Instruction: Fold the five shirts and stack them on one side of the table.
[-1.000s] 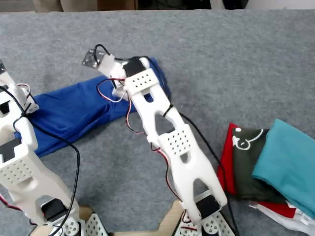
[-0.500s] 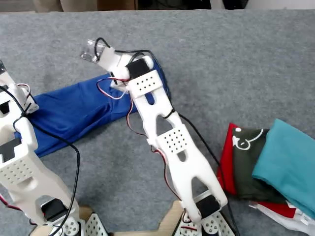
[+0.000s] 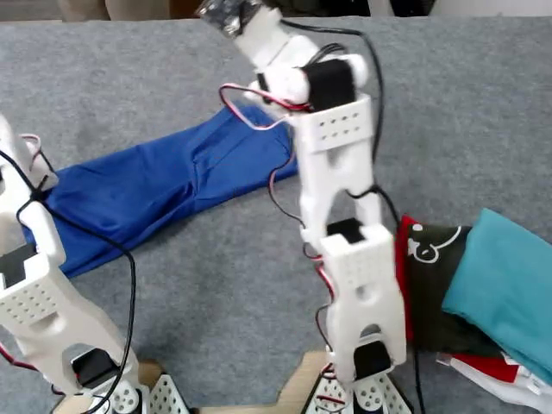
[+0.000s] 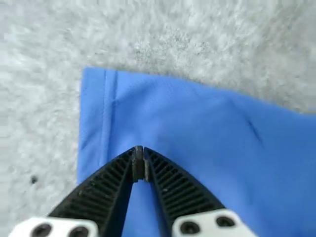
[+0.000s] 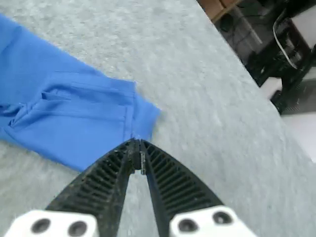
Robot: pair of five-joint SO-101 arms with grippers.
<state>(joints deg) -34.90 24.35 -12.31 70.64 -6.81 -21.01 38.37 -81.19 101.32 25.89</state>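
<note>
1. The left gripper [image 4: 139,167] rests at the hem end of the blue shirt [image 3: 155,185], jaws closed tip to tip against the cloth. Whether a fold is pinched between them cannot be told. In my judgement it is there to anchor that end while the shirt lies stretched out.
2. The blue shirt lies long and flat on the grey table [image 3: 483,103], already folded lengthwise into a narrow strip.
3. The right gripper [image 5: 137,157] hangs above the blue shirt's opposite end, apart from it, jaws closed on nothing. It is probably lifted to take a new grip.
4. A pile [image 3: 483,285] of red, dark and teal shirts lies well apart from the blue shirt, beyond the right arm.
5. Markings: the dark shirt [image 3: 431,293] carries a small white print. No writing is legible anywhere.
</note>
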